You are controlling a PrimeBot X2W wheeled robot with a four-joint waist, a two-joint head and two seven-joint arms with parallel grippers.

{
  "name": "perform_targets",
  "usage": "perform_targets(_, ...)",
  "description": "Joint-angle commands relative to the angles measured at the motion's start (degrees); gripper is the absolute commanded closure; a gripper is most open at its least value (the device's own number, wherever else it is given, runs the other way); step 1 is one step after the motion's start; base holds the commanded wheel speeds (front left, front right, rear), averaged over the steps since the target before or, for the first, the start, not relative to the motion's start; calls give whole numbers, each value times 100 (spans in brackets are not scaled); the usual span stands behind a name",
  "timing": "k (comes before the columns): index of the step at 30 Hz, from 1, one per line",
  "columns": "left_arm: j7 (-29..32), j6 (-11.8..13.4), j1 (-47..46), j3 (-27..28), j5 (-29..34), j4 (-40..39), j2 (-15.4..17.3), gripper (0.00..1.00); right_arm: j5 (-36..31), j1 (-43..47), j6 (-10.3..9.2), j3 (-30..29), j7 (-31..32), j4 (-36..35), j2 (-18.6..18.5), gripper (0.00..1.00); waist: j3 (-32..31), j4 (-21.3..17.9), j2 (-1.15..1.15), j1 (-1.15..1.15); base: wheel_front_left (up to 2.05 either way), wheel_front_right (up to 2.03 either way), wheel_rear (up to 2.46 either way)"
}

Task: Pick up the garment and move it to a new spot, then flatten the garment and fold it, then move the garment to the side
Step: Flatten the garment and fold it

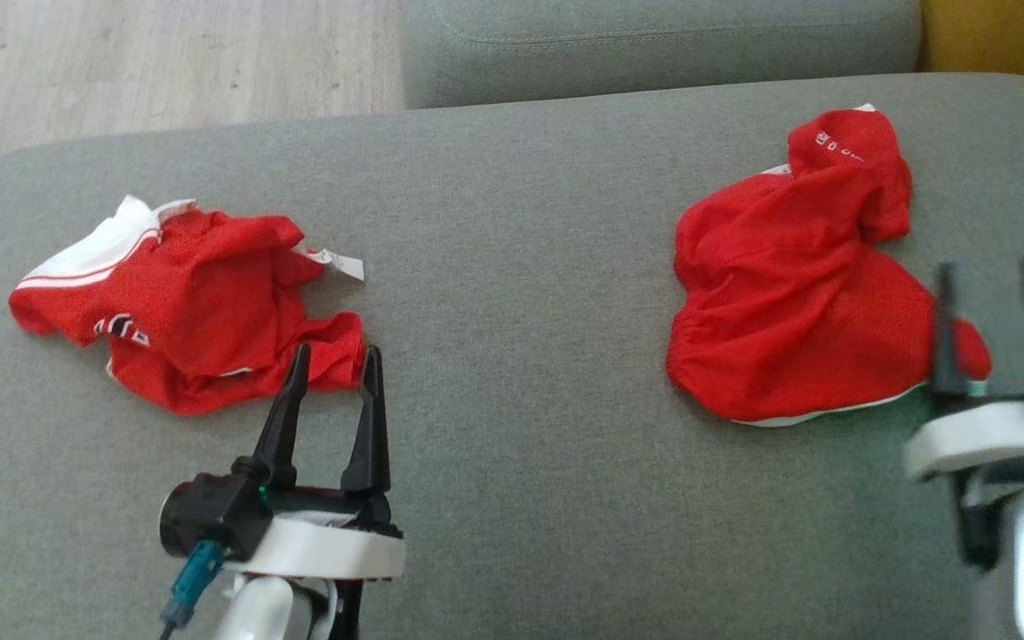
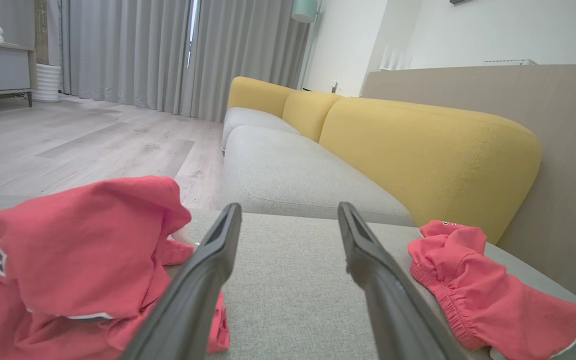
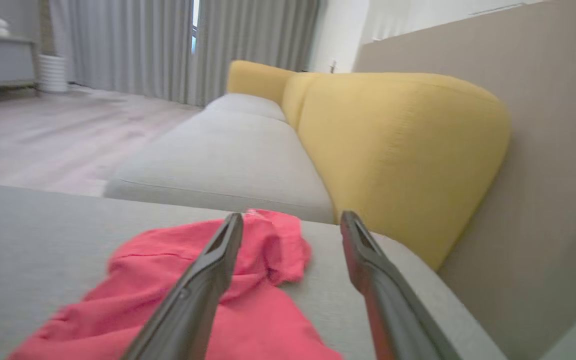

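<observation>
Red garment [image 1: 788,293] lies crumpled near the right edge of the grey cushion [image 1: 521,311]. Right gripper [image 1: 989,267] at its hem, fingers released, empty. Left gripper [image 1: 337,351] fingers released, empty, beside second red garment [image 1: 201,302] near the left edge.
</observation>
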Motion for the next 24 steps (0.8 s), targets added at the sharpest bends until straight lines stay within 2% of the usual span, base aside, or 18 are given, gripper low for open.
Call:
perform_targets(1, -55, -5, -159, 197, 11, -215, -6, 0, 239, 52, -4, 449, -183, -212, -35, 0, -14, -27, 0, 0, 0, 0, 0)
perform_targets(5, -55, -18, -145, 163, 20, -217, -6, 0, 913, 410, -4, 1230, -279, -30, -34, 0, -53, -45, 0, 0, 0, 0, 0)
perform_targets(10, -55, -33, -133, 141, 39, -213, -6, 0, 1268, 571, -4, 1656, -308, 209, -33, 0, -70, 3, 0, 0, 0, 0, 0)
perform_targets(17, -55, -55, -148, 122, 58, -211, -6, 0, 1417, 292, -4, 1962, -237, 521, -33, 0, 27, 195, 0, 0, 0, 0, 0)
perform_targets(24, -55, -47, -234, 38, 7, -202, -6, 0, 1739, -235, -4, 2152, 270, 1240, -33, 0, 226, 476, 0, 0, 0, 0, 0)
